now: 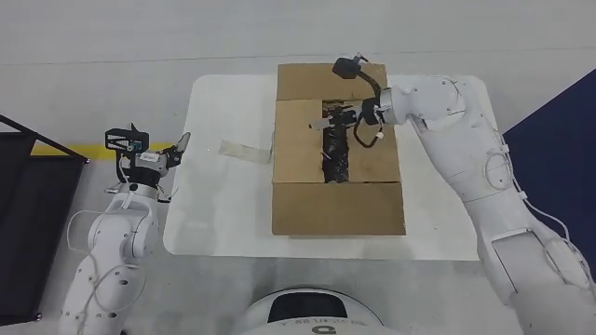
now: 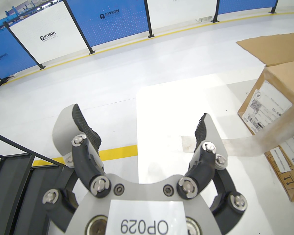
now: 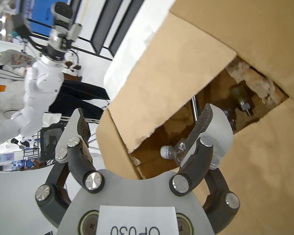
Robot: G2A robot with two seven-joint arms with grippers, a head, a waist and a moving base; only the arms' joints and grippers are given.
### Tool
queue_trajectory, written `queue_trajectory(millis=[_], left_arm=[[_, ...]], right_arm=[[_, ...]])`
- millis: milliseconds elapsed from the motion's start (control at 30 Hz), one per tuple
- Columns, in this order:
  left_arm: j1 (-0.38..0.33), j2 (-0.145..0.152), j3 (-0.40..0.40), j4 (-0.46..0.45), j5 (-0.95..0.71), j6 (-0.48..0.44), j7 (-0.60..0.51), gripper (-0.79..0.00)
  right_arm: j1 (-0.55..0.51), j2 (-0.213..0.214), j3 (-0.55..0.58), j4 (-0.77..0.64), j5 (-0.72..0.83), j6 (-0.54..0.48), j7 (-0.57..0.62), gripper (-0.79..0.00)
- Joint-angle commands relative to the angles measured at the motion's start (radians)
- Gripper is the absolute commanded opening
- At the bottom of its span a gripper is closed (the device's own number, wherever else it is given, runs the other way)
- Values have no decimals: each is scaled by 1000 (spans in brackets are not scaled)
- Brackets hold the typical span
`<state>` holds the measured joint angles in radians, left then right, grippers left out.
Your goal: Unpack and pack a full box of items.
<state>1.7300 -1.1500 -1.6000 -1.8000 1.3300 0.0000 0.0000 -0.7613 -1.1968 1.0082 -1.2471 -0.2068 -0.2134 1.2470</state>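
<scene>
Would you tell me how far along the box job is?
Done: the brown cardboard box is open, a strip of clear tape trailing off its side. In hand: the right gripper, open, is at the opening; the left gripper is open by the edge of the white table. Left: lifting out the clear plastic bottle and dark metal part inside, then repacking.

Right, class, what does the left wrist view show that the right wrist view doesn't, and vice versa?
Left wrist view alone: a strip of tape trailing from the box onto the table, and printed labels on the box's side. Right wrist view alone: inside the box, a clear bottle with a white cap, a dark metal part and crumpled paper. Both: the box, the table, and an open gripper: the left gripper in one, the right gripper in the other.
</scene>
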Motion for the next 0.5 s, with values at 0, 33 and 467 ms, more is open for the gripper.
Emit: queue_trajectory(millis=[0,33,467], left_arm=[[0,0,0,0,0,0,0,0],[0,0,0,0,0,0,0,0],[0,0,0,0,0,0,0,0]], right_arm=[[3,-8,-40,14,-30,25,-13,0],[8,-14,-58,30,-28,34,-28,0],[139,-88,-159,162,257,32,-18,-148]])
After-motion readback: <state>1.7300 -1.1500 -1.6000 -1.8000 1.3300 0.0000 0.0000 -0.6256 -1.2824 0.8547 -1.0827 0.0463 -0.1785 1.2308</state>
